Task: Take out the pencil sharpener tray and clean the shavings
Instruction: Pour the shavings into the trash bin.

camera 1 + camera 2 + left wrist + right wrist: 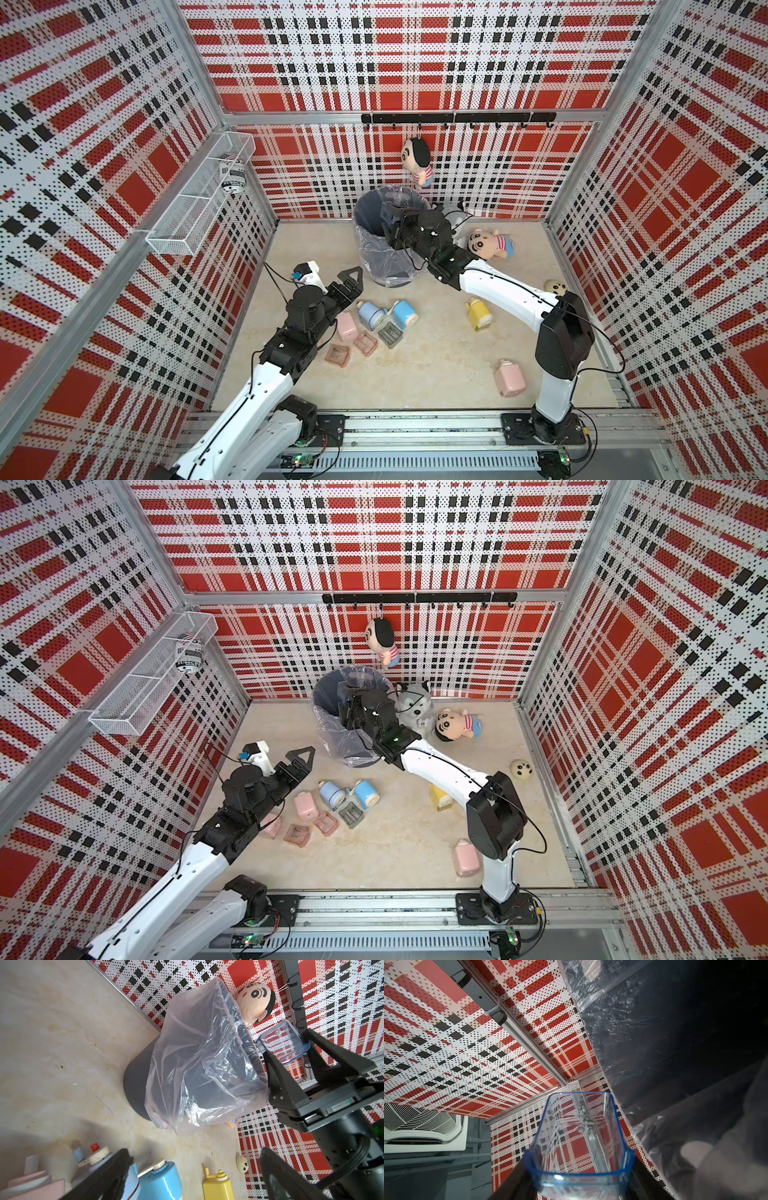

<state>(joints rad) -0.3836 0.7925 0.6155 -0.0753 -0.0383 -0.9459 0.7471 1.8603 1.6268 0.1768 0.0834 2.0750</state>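
Right wrist: right claw (577,1184) snug on blue-rimmed tray (579,1130), apparently over bin (675,1053).

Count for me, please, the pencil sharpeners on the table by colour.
Pink plastic pencil sharpeners: 3
Light blue plastic pencil sharpeners: 2
Yellow plastic pencil sharpener: 1
Total: 6

Six sharpeners (368,793), four trays (297,835), four toys (455,725), one bin (326,696).
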